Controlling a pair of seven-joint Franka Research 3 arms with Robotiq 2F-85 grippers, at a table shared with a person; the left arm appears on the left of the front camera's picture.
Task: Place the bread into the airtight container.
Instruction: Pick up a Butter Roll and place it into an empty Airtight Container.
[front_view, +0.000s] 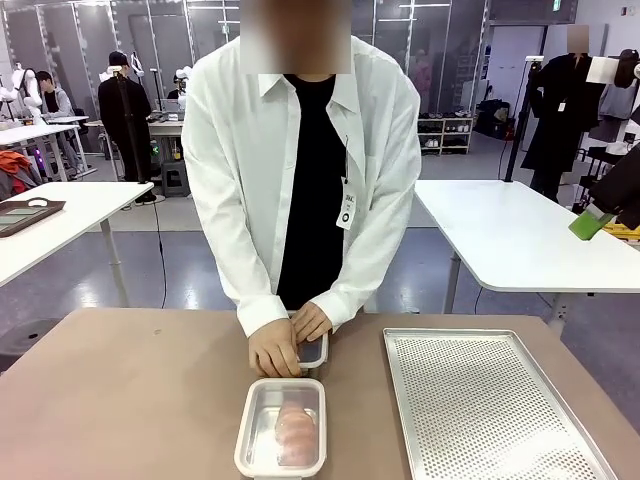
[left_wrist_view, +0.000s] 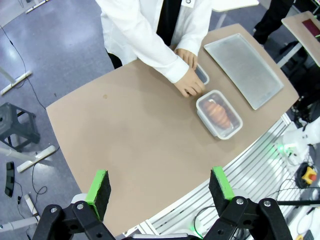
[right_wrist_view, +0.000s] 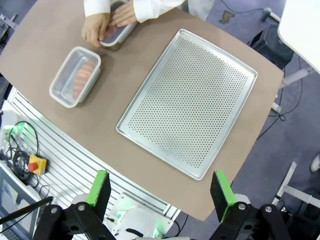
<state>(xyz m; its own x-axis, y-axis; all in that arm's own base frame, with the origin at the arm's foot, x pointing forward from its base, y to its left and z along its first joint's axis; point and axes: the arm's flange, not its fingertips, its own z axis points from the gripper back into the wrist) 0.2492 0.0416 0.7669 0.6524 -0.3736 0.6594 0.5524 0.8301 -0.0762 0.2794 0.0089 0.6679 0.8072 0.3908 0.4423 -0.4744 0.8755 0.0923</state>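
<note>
Both sets of fingers spread wide and empty above the tabletop; bread lies in the clear container.

The left gripper (left_wrist_view: 160, 192) shows 2 green-padded fingers (left_wrist_view: 98, 192) fully apart, holding nothing, high over the near edge of the brown tabletop (left_wrist_view: 130, 135). The right gripper (right_wrist_view: 161, 192) likewise has its 2 fingers (right_wrist_view: 220, 192) wide open and empty, facing the 1 perforated metal tray (right_wrist_view: 187, 102) on the right side. Near the middle sits 1 airtight container (front_view: 281, 428) with the bread (front_view: 295, 432) inside. Just beyond it, on the far side, the person's 2 hands (front_view: 275, 352) rest on 1 second container (front_view: 313, 350).
</note>
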